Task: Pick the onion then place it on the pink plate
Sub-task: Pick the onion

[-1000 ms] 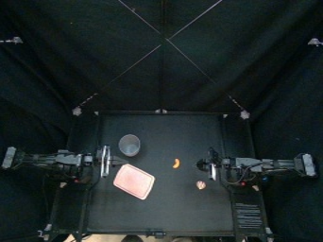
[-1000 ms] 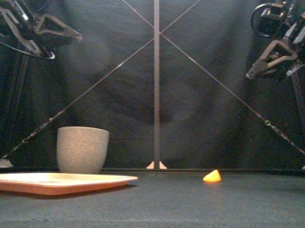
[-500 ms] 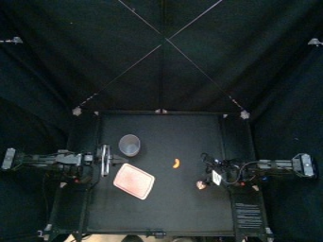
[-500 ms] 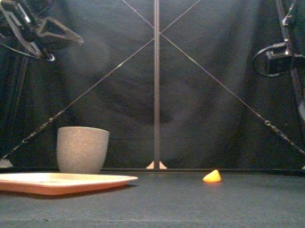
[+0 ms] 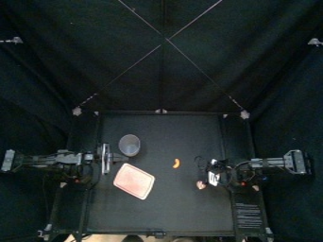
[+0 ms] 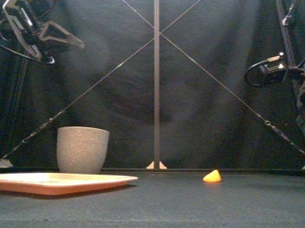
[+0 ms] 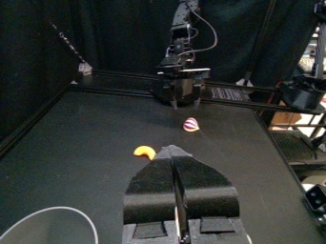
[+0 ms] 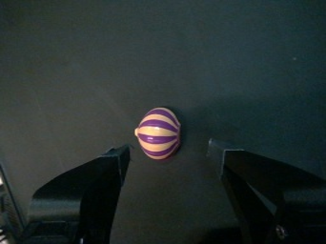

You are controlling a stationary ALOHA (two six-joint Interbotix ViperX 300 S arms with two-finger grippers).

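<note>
The onion, a small toy striped purple and cream, lies on the black table right of centre, also seen as the onion from above and the onion in the left wrist view. My right gripper hangs open above it, one jaw on each side, apart from it; from above the right gripper sits just right of the onion. The pink plate lies left of centre, and the plate is low in the front view. My left gripper rests shut at the left side.
A tall grey speckled cup stands behind the plate, also seen as the cup. A small orange toy piece lies between cup and onion, shown too as the orange piece.
The right arm has swung down and toward the front, bringing its gripper over the onion. The left arm, onion and plate have not moved.
</note>
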